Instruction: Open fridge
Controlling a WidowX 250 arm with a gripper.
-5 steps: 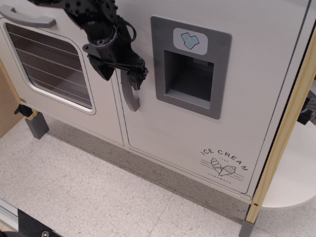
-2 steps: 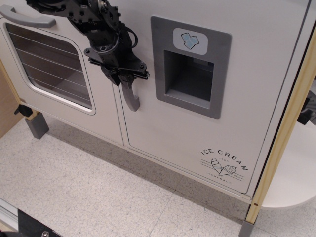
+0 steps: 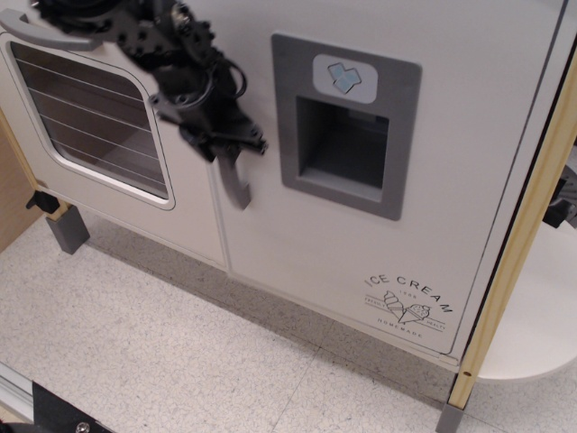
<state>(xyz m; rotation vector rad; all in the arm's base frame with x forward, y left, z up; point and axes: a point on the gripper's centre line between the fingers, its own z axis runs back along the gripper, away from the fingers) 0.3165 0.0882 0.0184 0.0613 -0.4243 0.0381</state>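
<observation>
The fridge (image 3: pixel 469 180) is a large silver-white door with a grey recessed ice-dispenser panel (image 3: pixel 347 135) and an "ICE CREAM" logo (image 3: pixel 407 302). Its vertical grey curved handle (image 3: pixel 237 188) runs along the door's left edge. My black gripper (image 3: pixel 225 146) reaches in from the upper left and is shut on the upper part of the handle, whose lower end sticks out below the fingers. The door's left edge stands slightly out from the cabinet.
The smaller oven door (image 3: pixel 99 117) with a window and a horizontal grey handle (image 3: pixel 45 32) is just left of the fridge. A wooden post (image 3: pixel 514 262) borders the right side. A grey foot (image 3: pixel 68 230) stands on the speckled floor (image 3: pixel 180 352).
My gripper moved onto the handle and closed on it. The handle and the door's left edge have shifted slightly left and outward, and the dispenser panel has shifted with them.
</observation>
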